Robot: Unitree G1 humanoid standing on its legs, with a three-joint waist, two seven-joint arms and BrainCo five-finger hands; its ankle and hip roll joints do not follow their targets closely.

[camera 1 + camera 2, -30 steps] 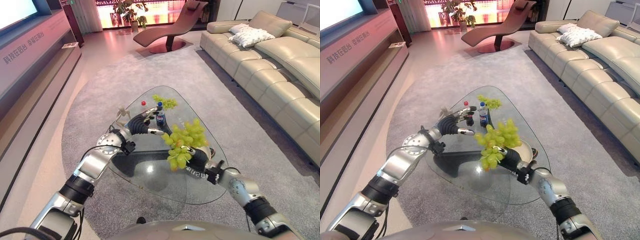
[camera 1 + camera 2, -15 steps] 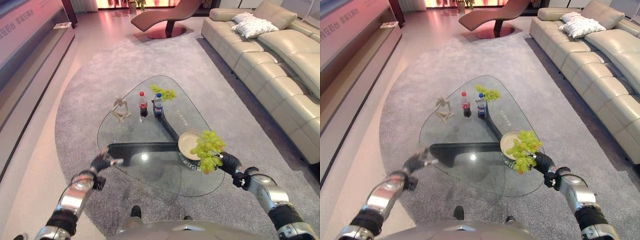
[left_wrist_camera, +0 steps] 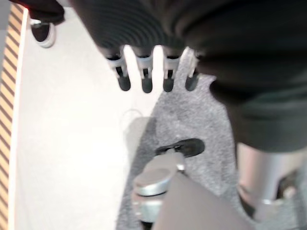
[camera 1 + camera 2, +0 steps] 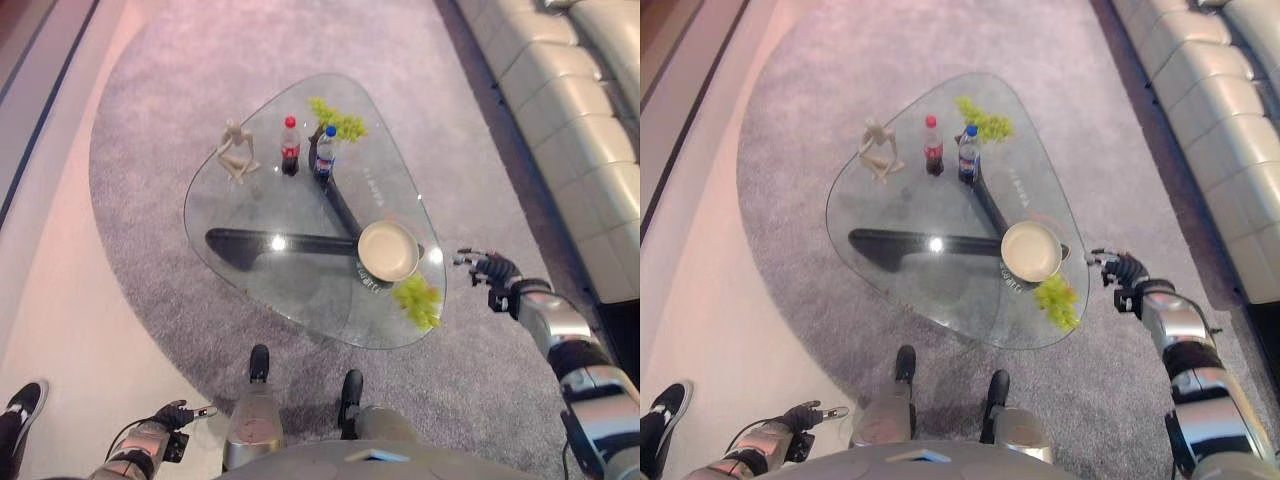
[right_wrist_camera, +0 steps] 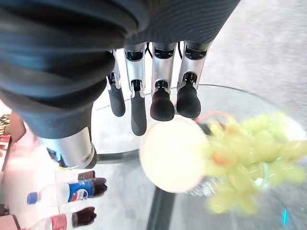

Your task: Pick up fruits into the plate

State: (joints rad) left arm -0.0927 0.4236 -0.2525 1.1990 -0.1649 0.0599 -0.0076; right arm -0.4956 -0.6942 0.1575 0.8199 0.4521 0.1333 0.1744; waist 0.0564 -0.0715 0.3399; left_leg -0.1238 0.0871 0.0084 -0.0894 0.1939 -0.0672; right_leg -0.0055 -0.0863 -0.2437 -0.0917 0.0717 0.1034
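Glass table [image 4: 250, 215] stands on the grey rug; cream plate [image 4: 388, 251] rests toward the table's 4 o'clock edge and holds no fruit; one bunch of green grapes [image 4: 419, 300] is in mid-air over the glass just beside the plate, at the plate's 5 o'clock, apart from its rim; a second grape bunch [image 4: 337, 119] lies at the table's 12 o'clock end beside two bottles [image 4: 306, 148]; a pale figurine [image 4: 234, 151] stands at 10 o'clock. Right hand [image 4: 489, 267] hangs off the table edge at 3 o'clock of the plate, fingers extended and relaxed, holding nothing; left hand [image 4: 176, 414] hangs a little above table height, well apart from the table, fingers loosely straight in its wrist view, holding nothing. Assessment: the near bunch is judged light, soft and easily bruised, loose berries likely to detach; the glass offers little friction, so it may slide when nudged; best taken around the upper cluster near the stem, with fingers cupped beneath, not pinched on a single berry.
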